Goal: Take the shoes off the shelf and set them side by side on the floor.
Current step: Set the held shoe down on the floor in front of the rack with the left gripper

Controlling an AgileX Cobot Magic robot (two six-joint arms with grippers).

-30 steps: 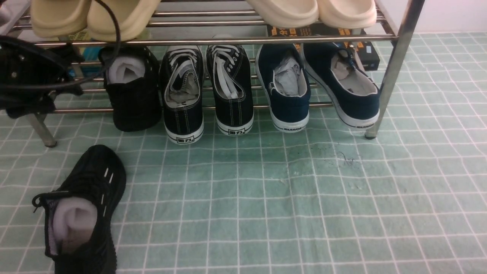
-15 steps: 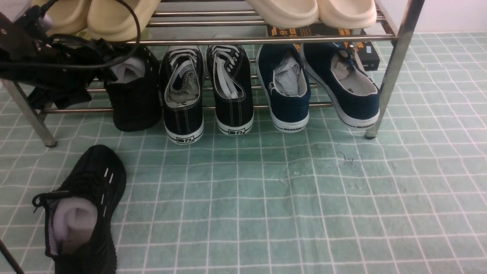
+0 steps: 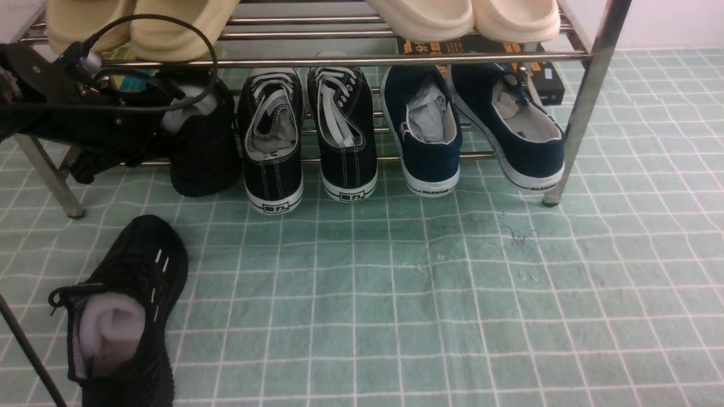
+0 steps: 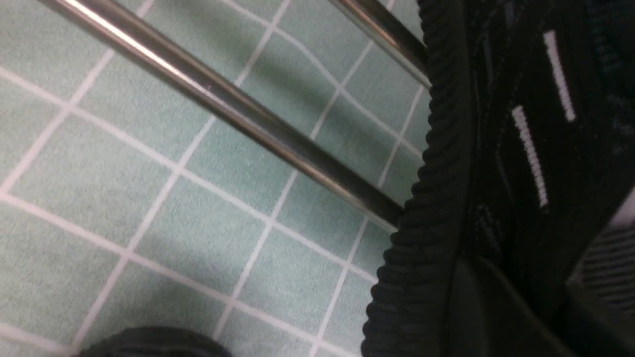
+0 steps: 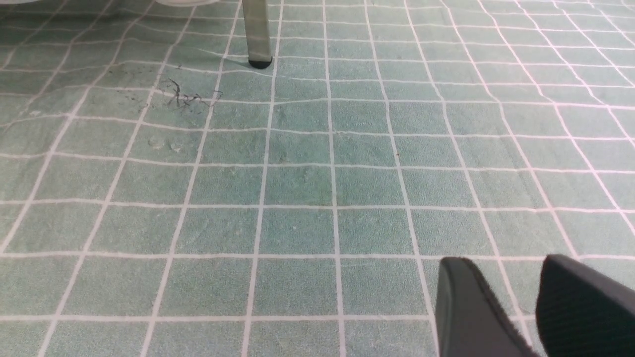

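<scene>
One black knit shoe (image 3: 130, 294) lies on the green grid floor (image 3: 424, 311) at the front left, with pale foam inside it. Its mate (image 3: 206, 158) stands heel-out at the left end of the chrome shelf's (image 3: 396, 58) lower tier. My left gripper (image 3: 161, 121) reaches in from the left to that shoe's collar. In the left wrist view the gripper (image 4: 536, 282) is shut on the shoe's (image 4: 496, 124) side wall: one finger outside, the ribbed pad (image 4: 605, 263) by the foam. My right gripper (image 5: 516, 277) hangs open over bare floor (image 5: 297, 183).
Black canvas sneakers with white soles (image 3: 271, 141) and navy sneakers (image 3: 427, 135) fill the rest of the lower tier. Cream slippers (image 3: 169, 28) sit on the top tier, with a dark box (image 3: 546, 79) behind. Shelf legs (image 3: 582, 113) stand at both ends. A thin dark rod (image 3: 28, 350) crosses the front-left corner.
My left arm has swung right along the shelf and reached the collar of the shoe on the lower tier. That shoe has shifted very slightly; the shoe on the floor has not moved.
</scene>
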